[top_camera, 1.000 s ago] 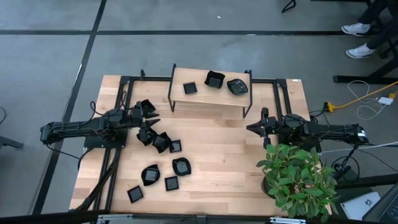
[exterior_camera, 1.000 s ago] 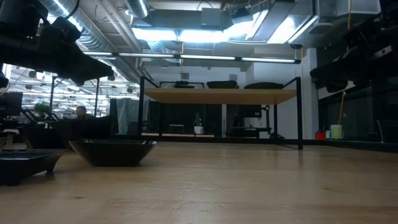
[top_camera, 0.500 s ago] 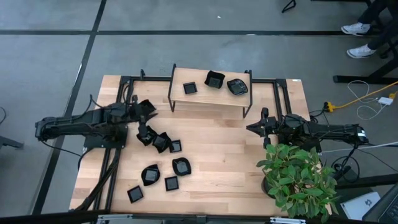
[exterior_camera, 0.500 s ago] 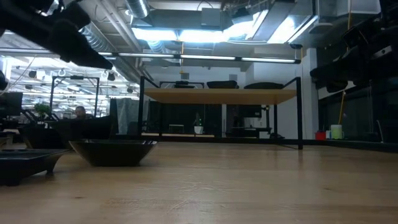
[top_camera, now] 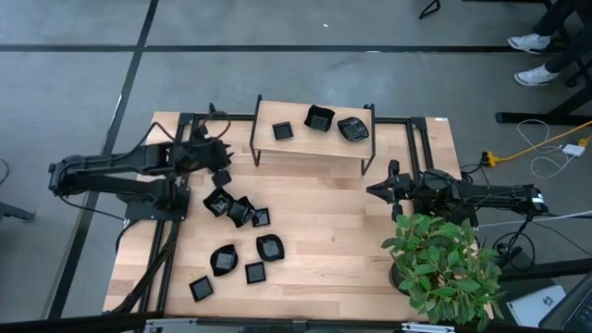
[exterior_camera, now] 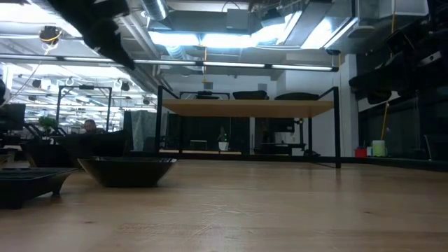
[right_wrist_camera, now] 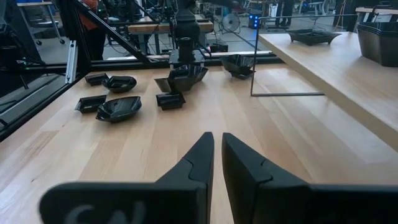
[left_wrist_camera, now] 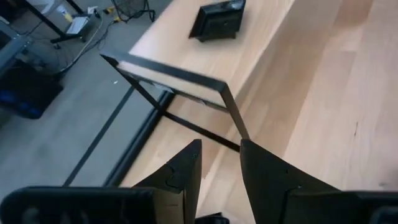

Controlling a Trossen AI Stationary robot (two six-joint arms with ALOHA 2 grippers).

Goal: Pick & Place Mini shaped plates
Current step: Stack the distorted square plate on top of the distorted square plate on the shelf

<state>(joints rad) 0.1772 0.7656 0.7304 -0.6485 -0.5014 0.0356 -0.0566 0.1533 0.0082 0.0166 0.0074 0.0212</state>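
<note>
The left claw (top_camera: 218,154) hangs over the counter (top_camera: 324,240) in the upper left part of the high view, just beside the left end of the raised shelf (top_camera: 310,146). It is part open and holds no plate; a small dark square piece (top_camera: 222,176) shows just under it, but it may be lying on the wood. In the left wrist view the claw (left_wrist_camera: 217,146) looks over the shelf corner, with the black frame bar (left_wrist_camera: 180,78) crossing in front and one square plate (left_wrist_camera: 217,22) behind it. I judge the step is reaching for a plate. To do it well, the claw should go over the frame bar, not through it, and close on just one plate. The other mini shaped plates (top_camera: 239,211) lie in a loose group at the centre left of the high view, some touching each other, so a later pick needs care not to push a neighbour. The right claw (top_camera: 381,191) waits at the centre right, clenched on nothing (right_wrist_camera: 216,146), well apart from the work. A green plant (top_camera: 444,264) stands at the lower right, near the right arm.
</note>
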